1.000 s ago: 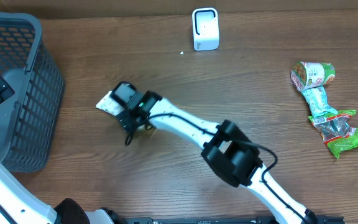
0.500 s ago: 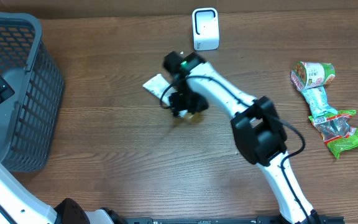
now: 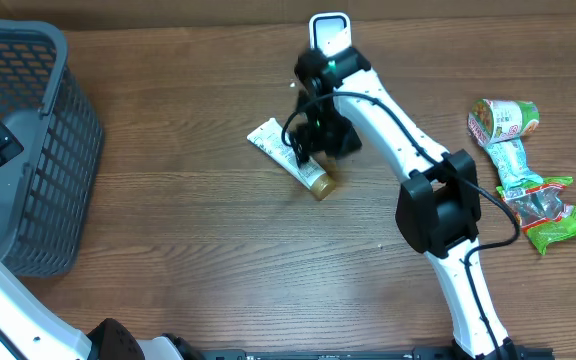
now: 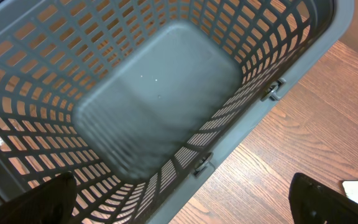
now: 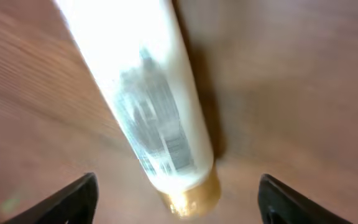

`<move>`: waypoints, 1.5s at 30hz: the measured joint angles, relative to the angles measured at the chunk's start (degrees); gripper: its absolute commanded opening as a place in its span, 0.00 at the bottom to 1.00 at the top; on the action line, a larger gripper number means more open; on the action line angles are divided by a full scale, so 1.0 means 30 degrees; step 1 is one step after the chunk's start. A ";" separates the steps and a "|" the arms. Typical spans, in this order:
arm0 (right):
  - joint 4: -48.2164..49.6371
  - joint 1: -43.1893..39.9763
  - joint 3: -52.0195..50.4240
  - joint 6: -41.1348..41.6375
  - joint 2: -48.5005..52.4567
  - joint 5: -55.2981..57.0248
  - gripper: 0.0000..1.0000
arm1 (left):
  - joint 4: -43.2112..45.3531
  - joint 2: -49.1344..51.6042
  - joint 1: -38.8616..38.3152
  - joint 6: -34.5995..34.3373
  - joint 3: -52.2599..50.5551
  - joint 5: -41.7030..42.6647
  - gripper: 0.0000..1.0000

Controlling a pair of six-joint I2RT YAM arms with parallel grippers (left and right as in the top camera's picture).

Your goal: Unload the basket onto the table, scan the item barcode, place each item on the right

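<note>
The item is a white tube [image 3: 280,148] with a gold cap [image 3: 318,184], lying flat on the wooden table just below the white scanner [image 3: 330,45]. My right gripper [image 3: 322,135] hovers over the tube's cap end. In the right wrist view the tube [image 5: 145,106] runs down the middle, blurred, with grey print on it and its cap [image 5: 191,194] lowest. My right gripper [image 5: 179,204] stands open, with both fingertips [image 5: 67,202] well clear of the tube. My left gripper [image 4: 188,200] hangs open above the grey basket [image 4: 272,93], with nothing between its fingers.
The grey mesh basket [image 3: 28,150] fills the table's left end. At the right edge lie a green and red round packet [image 3: 506,120] and a green snack bag [image 3: 553,215]. The right arm [image 3: 408,150] stretches across the table's middle.
My right arm has swung from the table's left centre toward the scanner and the tube came along. The jaws have spread wider and the tube now lies on the table.
</note>
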 measured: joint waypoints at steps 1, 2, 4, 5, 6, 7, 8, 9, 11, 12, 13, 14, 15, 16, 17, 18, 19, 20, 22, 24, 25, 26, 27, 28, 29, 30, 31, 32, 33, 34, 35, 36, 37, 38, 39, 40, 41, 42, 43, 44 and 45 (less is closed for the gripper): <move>0.0780 0.0000 0.0393 -0.0583 -0.0153 0.0211 0.85 | 0.0000 0.0000 0.0000 0.0000 0.0000 -0.0007 1.00; 0.1647 0.0000 0.0648 -0.1144 -0.0299 0.0386 0.85 | 0.0000 0.0000 0.0000 0.0000 0.0000 0.0000 1.00; 0.2732 0.0000 0.0823 -0.1938 -0.0481 0.0590 0.85 | 0.0000 0.0000 0.0000 0.0000 0.0000 0.0000 1.00; 0.3169 -0.0007 0.0831 -0.2215 -0.0517 0.0656 0.85 | 0.0000 0.0000 0.0000 0.0000 0.0000 0.0000 1.00; 0.3803 -0.0007 0.0794 -0.2586 -0.0525 0.0634 0.85 | 0.0000 0.0000 0.0000 0.0000 0.0000 0.0000 1.00; 0.4313 0.0000 0.0678 -0.2892 -0.0525 0.0539 0.85 | 0.0000 0.0000 0.0000 0.0000 0.0000 0.0000 1.00; 0.4750 0.0000 0.0525 -0.3242 -0.0525 0.0335 0.85 | 0.0000 0.0000 0.0000 0.0000 0.0000 0.0000 1.00; 0.5151 0.0000 0.0284 -0.3570 -0.0525 0.0131 0.86 | 0.0000 0.0000 0.0000 0.0000 0.0000 0.0000 1.00; 0.6062 0.0036 -0.0379 -0.4109 -0.0525 -0.0255 0.86 | 0.0000 0.0000 0.0000 0.0000 0.0000 0.0000 1.00; 0.6615 0.0087 -0.0882 -0.4306 -0.0525 -0.0357 0.86 | 0.0000 0.0000 0.0000 0.0000 0.0000 0.0000 1.00; 0.7038 0.0138 -0.1341 -0.4459 -0.0525 -0.0452 0.86 | 0.0000 0.0000 0.0000 0.0000 0.0000 0.0000 1.00; 0.7599 0.0226 -0.2025 -0.4605 -0.0525 -0.0525 0.86 | 0.0000 0.0000 0.0000 0.0000 0.0000 0.0000 1.00; 0.7905 0.0306 -0.2506 -0.4663 -0.0525 -0.0583 0.86 | 0.0000 0.0000 0.0000 0.0000 0.0000 -0.0007 0.99; 0.8451 0.0423 -0.3228 -0.4758 -0.0525 -0.0656 0.86 | 0.0000 0.0000 0.0000 0.0000 0.0000 0.0000 1.00; 0.8990 0.0554 -0.3920 -0.4845 -0.0525 -0.0699 0.86 | 0.0000 0.0000 0.0000 0.0000 0.0000 0.0000 1.00; 0.9231 0.0619 -0.4211 -0.4860 -0.0525 -0.0714 0.86 | 0.0000 0.0000 0.0000 0.0000 0.0000 0.0000 1.00; 0.9777 0.0729 -0.4743 -0.4918 -0.0525 -0.0736 0.86 | 0.0007 0.0000 0.0000 0.0000 0.0000 0.0000 1.00; 1.0222 0.0838 -0.5173 -0.4940 -0.0525 -0.0736 0.84 | 0.0000 0.0000 0.0000 0.0000 0.0000 0.0000 1.00; 1.0936 0.0998 -0.5865 -0.4911 -0.0525 -0.0750 0.80 | 0.0000 0.0000 0.0000 0.0000 0.0000 0.0000 1.00; 1.1526 0.1115 -0.6368 -0.4634 -0.0525 -0.0794 0.77 | 0.0000 0.0000 0.0000 0.0000 0.0000 0.0000 1.00; 1.1883 0.1166 -0.6572 -0.4466 -0.0525 -0.0816 0.74 | 0.0000 0.0000 0.0000 0.0000 0.0000 0.0000 1.00; 1.2160 0.1195 -0.6688 -0.4167 -0.0525 -0.0765 0.66 | 0.0000 0.0000 0.0000 0.0000 0.0000 0.0000 1.00; 1.2276 0.1195 -0.6747 -0.3891 -0.0525 -0.0794 0.61 | 0.0000 0.0000 0.0000 0.0000 0.0000 0.0000 1.00; 1.2349 0.1180 -0.6754 -0.3344 -0.0525 -0.0627 0.61 | 0.0000 0.0000 0.0000 0.0000 0.0000 0.0000 1.00; 1.2386 0.1122 -0.6761 -0.2812 -0.0525 -0.0539 0.61 | 0.0000 0.0000 0.0000 0.0000 0.0000 0.0000 1.00; 1.2356 0.1056 -0.6761 -0.2098 -0.0525 -0.0364 0.61 | 0.0000 0.0000 0.0000 0.0000 0.0000 0.0000 1.00; 1.2327 0.0984 -0.6761 -0.1545 -0.0525 -0.0240 0.61 | 0.0000 0.0000 0.0000 0.0000 0.0000 0.0000 1.00; 1.2262 0.0911 -0.6761 -0.0962 -0.0525 -0.0109 0.61 | 0.0000 0.0000 0.0000 0.0000 0.0000 0.0000 1.00; 1.2152 0.0794 -0.6761 -0.0211 -0.0525 -0.0058 0.61 | 0.0000 0.0000 0.0000 0.0000 0.0000 0.0000 1.00; 1.1963 0.0663 -0.6761 0.0583 -0.0539 0.0022 0.61 | 0.0000 0.0000 0.0000 0.0000 0.0000 0.0000 1.00; 1.1628 0.0539 -0.6761 0.1508 -0.0583 0.0189 0.61 | 0.0000 0.0000 0.0000 0.0000 0.0000 0.0000 1.00; 1.1315 0.0430 -0.6754 0.2295 -0.0619 0.0386 0.61 | 0.0000 0.0000 0.0000 0.0000 0.0000 0.0000 1.00; 1.0812 0.0270 -0.6754 0.3504 -0.0699 0.0627 0.61 | 0.0000 0.0000 0.0000 0.0000 0.0000 0.0000 1.00; 1.0404 0.0102 -0.6754 0.4597 -0.0765 0.0852 0.62 | 0.0000 0.0000 0.0000 0.0000 0.0000 0.0000 1.00; 0.9974 -0.0073 -0.6754 0.5544 -0.0801 0.0984 0.63 | 0.0000 0.0000 0.0000 0.0000 0.0000 0.0000 1.00; 0.9697 -0.0204 -0.6754 0.6258 -0.0823 0.1049 0.66 | 0.0000 0.0000 0.0000 0.0000 0.0000 0.0000 1.00; 0.9522 -0.0313 -0.6754 0.6863 -0.0831 0.1129 0.71 | 0.0000 0.0000 0.0000 0.0000 0.0000 0.0000 1.00; 0.9296 -0.0379 -0.6754 0.7402 -0.0860 0.1195 0.76 | 0.0000 0.0000 0.0000 0.0000 0.0000 0.0000 1.00; 0.9085 -0.0437 -0.6754 0.7927 -0.0882 0.1282 0.80 | 0.0000 0.0000 0.0000 0.0000 0.0000 0.0000 1.00; 0.8801 -0.0459 -0.6754 0.8451 -0.0918 0.1428 0.81 | 0.0000 0.0000 0.0000 0.0000 0.0000 0.0000 1.00; 0.8546 -0.0474 -0.6754 0.8954 -0.0947 0.1515 0.81 | 0.0000 0.0000 0.0000 0.0000 0.0000 0.0000 1.00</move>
